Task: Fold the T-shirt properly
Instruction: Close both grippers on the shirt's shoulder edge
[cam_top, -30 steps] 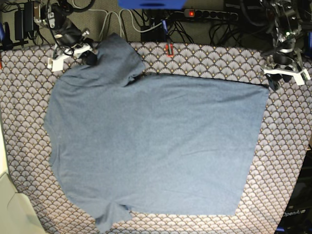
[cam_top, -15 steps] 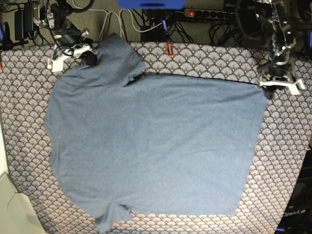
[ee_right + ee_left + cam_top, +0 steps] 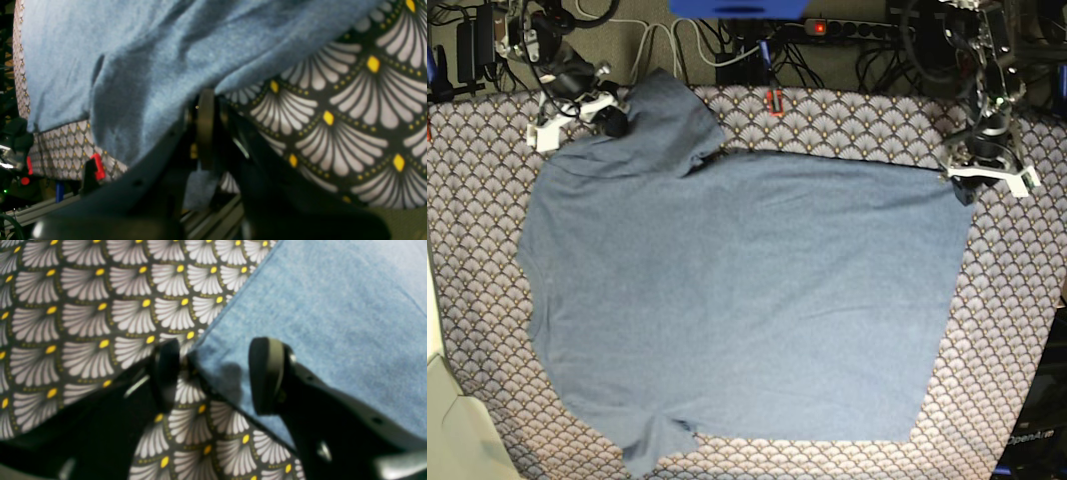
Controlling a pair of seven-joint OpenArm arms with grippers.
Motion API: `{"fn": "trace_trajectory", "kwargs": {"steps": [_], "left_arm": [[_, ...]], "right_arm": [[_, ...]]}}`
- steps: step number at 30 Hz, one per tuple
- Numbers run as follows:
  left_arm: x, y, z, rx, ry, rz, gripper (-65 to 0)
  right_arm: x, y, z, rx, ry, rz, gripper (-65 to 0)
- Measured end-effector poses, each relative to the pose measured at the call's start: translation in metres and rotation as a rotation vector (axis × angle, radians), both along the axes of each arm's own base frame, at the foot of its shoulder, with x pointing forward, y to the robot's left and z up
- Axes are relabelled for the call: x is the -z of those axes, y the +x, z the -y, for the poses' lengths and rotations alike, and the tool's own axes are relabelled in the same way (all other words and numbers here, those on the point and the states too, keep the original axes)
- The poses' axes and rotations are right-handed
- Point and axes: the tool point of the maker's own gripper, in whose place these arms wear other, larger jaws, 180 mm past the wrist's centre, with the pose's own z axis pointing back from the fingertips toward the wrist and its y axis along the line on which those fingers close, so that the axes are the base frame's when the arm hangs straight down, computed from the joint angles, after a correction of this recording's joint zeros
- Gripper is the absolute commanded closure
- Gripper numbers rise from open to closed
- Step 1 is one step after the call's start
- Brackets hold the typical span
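The left gripper (image 3: 217,373) is straddling the shirt's (image 3: 747,300) hem corner, fingers apart — the right gripper (image 3: 205,130) is clamping the sleeve edge.

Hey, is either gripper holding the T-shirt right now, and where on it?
The right gripper is shut on the T-shirt at its sleeve edge. The left gripper is open astride a hem corner, holding nothing.
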Motion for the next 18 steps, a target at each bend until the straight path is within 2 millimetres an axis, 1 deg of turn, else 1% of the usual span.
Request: {"fn": "trace_trajectory", "kwargs": {"steps": [2, 4, 6, 11, 12, 13, 15, 16, 18], "left_arm": [[0.001, -0.001, 0.0, -0.001, -0.002, -0.003, -33.1], [0.009, -0.004, 0.0, -0.006, -0.014, -0.019, -33.0], [0.012, -0.006, -0.002, -0.015, -0.014, -0.02, -33.0], [0.013, -0.006, -0.005, -0.022, -0.01, -0.017, -32.8], [0.013, -0.005, -0.004, -0.022, -0.01, -0.016, -32.0], [0.013, -0.005, -0.004, -0.022, -0.01, -0.015, -29.8], [0.013, -0.005, -0.004, -0.021, -0.011, -0.018, -21.0], [0.014, -0.006, -0.005, -0.024, -0.011, -0.021, -15.6], [0.015, -0.006, -0.004, -0.022, -0.019, -0.028, -1.8]], "right_arm": [[0.0, 0.0, 0.0, 0.0, 0.0, 0.0, 0.0], [0.0, 0.0, 0.0, 0.0, 0.0, 0.0, 0.0], [0.0, 0.0, 0.0, 0.0, 0.0, 0.0, 0.0], [0.0, 0.0, 0.0, -0.003, -0.001, -0.002, 0.0], [0.0, 0.0, 0.0, -0.003, -0.001, -0.001, 0.0], [0.0, 0.0, 0.0, -0.003, -0.001, -0.002, 0.0], [0.0, 0.0, 0.0, -0.003, -0.001, -0.002, 0.0], [0.0, 0.0, 0.0, -0.003, -0.001, -0.002, 0.0], [0.0, 0.0, 0.0, -0.003, -0.001, -0.001, 0.0]]}}
